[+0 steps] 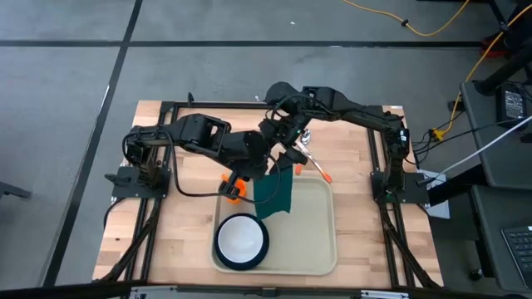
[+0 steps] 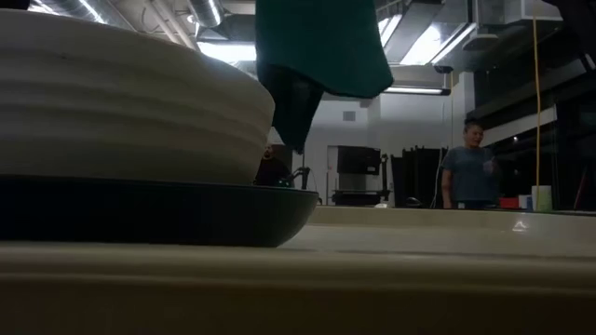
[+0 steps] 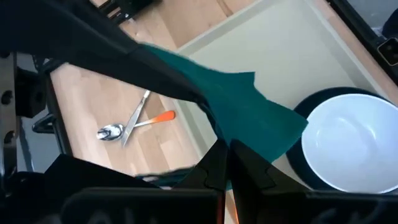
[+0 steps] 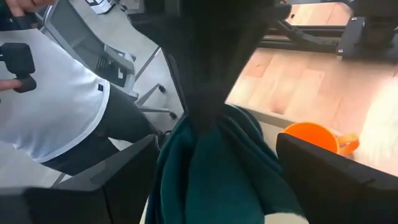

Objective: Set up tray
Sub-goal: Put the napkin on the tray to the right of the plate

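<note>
The cream tray lies on the wooden table, with a white bowl on a dark teal plate at its near left corner. A dark green napkin hangs over the tray's far left part. My left gripper is shut on it, coming from the left over the tray's far left corner. My right gripper is open right beside it, and its two fingers stand on either side of the bunched napkin. My left gripper pinches the napkin's upper part between its two shut fingers. The cloth hangs bunched and slack below the hold. In the low view its lower tip is clear of the tray floor. My right gripper is open around the napkin; whether its fingers touch the cloth I cannot tell.
An orange cup stands in the tray's far left corner. An orange-handled spoon and an orange-handled knife lie on the wood beyond the tray's far edge. People show beyond the table.
</note>
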Controlling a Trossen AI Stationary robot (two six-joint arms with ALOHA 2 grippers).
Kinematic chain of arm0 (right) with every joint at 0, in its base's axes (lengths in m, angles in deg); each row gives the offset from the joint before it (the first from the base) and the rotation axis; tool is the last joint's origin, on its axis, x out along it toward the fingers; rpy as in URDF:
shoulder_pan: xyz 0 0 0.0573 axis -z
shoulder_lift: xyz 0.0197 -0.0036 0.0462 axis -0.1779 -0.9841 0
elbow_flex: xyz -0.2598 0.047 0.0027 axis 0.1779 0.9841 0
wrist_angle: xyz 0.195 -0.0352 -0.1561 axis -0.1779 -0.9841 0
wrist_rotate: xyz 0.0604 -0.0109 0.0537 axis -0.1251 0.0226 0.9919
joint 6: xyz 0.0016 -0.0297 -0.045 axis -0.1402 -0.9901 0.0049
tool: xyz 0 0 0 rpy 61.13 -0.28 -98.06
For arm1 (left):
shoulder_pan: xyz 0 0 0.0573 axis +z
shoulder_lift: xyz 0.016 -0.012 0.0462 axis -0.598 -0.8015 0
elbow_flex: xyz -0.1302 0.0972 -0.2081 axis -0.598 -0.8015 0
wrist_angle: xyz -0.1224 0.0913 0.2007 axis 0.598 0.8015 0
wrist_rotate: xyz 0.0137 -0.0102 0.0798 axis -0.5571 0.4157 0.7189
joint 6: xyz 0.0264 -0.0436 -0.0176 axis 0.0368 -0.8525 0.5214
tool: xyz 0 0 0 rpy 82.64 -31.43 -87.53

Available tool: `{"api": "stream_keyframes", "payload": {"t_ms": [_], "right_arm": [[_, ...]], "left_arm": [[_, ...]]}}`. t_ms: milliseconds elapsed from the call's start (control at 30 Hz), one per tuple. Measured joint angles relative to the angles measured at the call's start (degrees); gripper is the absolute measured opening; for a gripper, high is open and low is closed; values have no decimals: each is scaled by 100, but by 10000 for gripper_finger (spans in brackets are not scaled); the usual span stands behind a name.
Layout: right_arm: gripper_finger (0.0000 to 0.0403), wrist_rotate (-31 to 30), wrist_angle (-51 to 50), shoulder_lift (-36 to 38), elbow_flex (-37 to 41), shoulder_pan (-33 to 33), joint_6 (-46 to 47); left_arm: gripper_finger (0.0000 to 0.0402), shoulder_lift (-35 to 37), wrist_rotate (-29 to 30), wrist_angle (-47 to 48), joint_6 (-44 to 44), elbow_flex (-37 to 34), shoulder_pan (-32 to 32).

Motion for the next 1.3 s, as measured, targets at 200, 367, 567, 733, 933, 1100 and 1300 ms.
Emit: {"api": "stream_keyframes", "payload": {"t_ms": [200, 367, 567, 733, 933, 1100, 1300], "right_arm": [[332, -187, 26, 0, -11, -2, -65], [332, -332, 170, -7, -13, 5, -144], [332, -336, 173, -66, -11, 20, -157], [332, -449, -62, -275, 23, 49, -165], [332, -208, -84, -313, 22, 33, -201], [332, -124, -188, -313, 17, 37, -197], [332, 240, -582, -310, 11, 37, -452]], "left_arm": [[1, -5, -41, -152, -1, -2, 0], [1, -9, -73, -309, 5, -4, -28], [1, -9, -60, -358, 0, -8, -80], [1, 4, 197, -481, 16, 4, -162], [1, 7, 303, -407, -50, 4, -177], [1, 7, 277, -316, -60, 4, -173], [1, 4, 248, -265, -28, 4, -162]]}}
